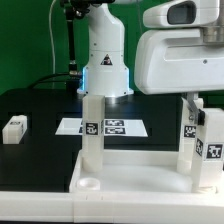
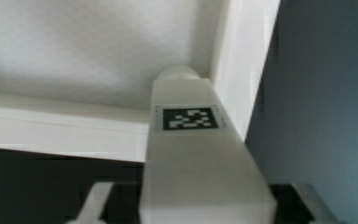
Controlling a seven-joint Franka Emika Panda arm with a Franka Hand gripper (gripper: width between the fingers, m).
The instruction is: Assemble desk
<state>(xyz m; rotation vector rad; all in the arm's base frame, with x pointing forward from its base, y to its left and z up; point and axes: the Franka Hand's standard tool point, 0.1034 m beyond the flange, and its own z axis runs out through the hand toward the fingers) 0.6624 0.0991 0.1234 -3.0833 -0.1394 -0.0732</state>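
The white desk tabletop [image 1: 130,178] lies rim-up at the front of the black table. Three white legs stand on it: one at the exterior view's left [image 1: 92,130] and two at its right [image 1: 190,135] [image 1: 212,152]. A fourth leg [image 1: 14,128] lies loose on the table at the left. My gripper [image 1: 190,102] reaches down over the nearer right leg. In the wrist view my gripper [image 2: 202,208] is shut on this leg [image 2: 194,150], whose far end sits in a corner of the tabletop [image 2: 78,60] beside its rim [image 2: 247,50].
The marker board [image 1: 115,127] lies flat behind the tabletop. The robot's white base [image 1: 105,60] stands at the back. Black table surface [image 2: 327,110] lies beyond the rim.
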